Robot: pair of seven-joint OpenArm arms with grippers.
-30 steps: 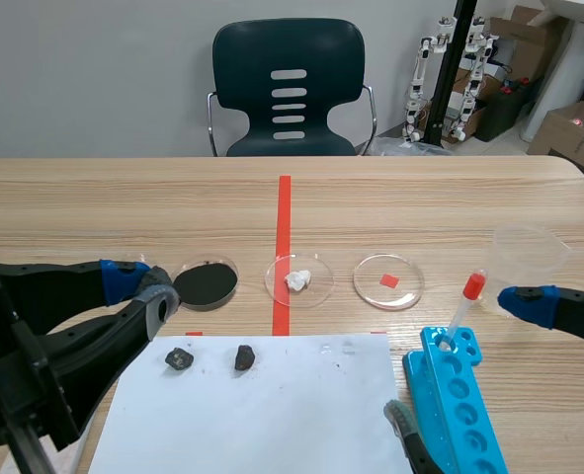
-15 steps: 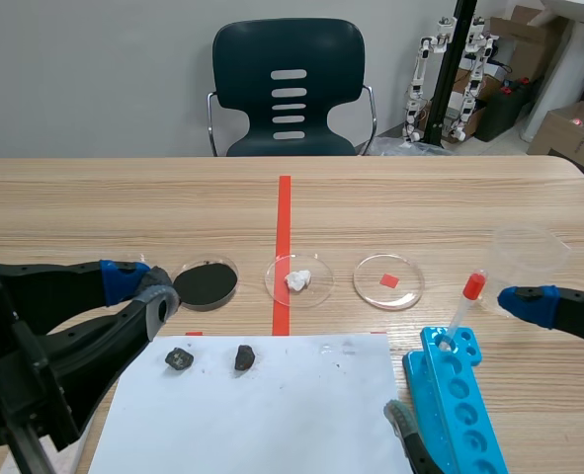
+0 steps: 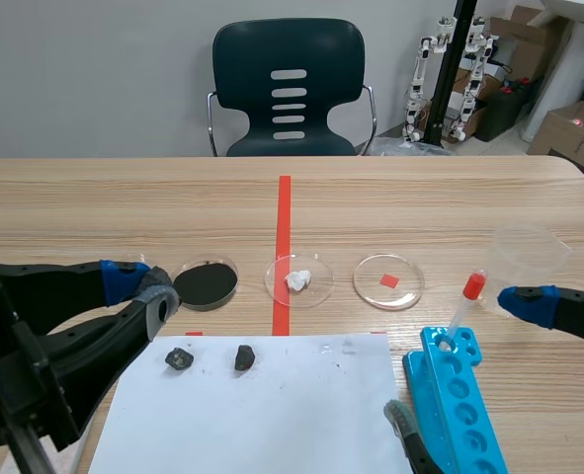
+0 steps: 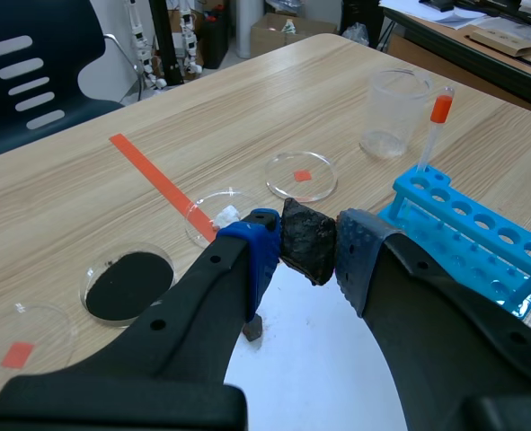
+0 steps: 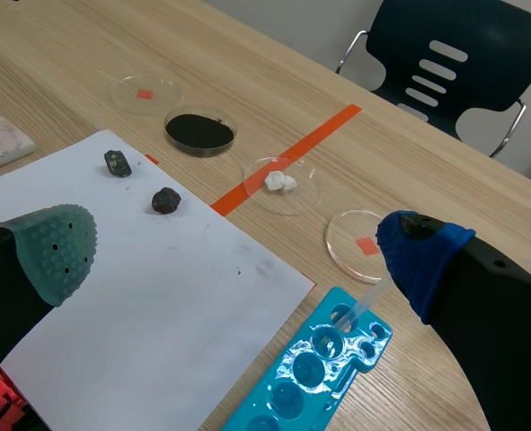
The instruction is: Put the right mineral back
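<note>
Left gripper [image 4: 306,241] clamped on dark mineral [image 4: 307,254], sides hidden in grip; right gripper [image 5: 238,251] wide open, empty.

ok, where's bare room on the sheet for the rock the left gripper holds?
White sheet is bare from the two dark rocks across to the blue rack. Crowded: the dish row along its far edge. Table beyond the dishes is bare too.

One white paper sheet [image 3: 272,415] lies on the worktop [image 3: 420,207]. Three dark stones [image 3: 180,358]: two on the sheet, one off it. Beyond the sheet, four round dishes [image 3: 405,286]. Beside it, one blue rack [image 3: 455,405], one red-capped tube [image 3: 464,311], one clear cup [image 3: 529,252].
</note>
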